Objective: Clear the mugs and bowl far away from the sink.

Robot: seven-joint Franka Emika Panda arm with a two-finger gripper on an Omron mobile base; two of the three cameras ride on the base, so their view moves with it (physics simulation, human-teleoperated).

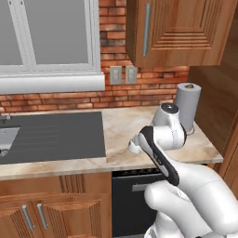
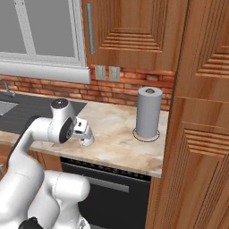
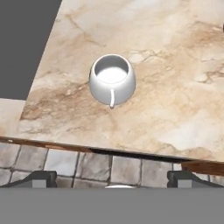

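The white mug (image 3: 112, 79) stands upright on the marble counter (image 3: 175, 65), near its front edge, its thin handle turned toward the camera on the hand, with bare stone all round it. The gripper (image 3: 112, 177) hovers in front of it, fingertips (image 3: 41, 177) spread wide and empty, touching nothing. Just beside the mug lies the dark ribbed drainboard of the sink (image 1: 51, 135), with the lighter basin farther along. Well apart, by the tall wooden cabinet (image 2: 201, 112), stands a grey paper-towel roll (image 2: 148, 112). Behind run a brick wall (image 1: 139, 88), two outlets (image 1: 123, 74) and a window (image 1: 49, 37).
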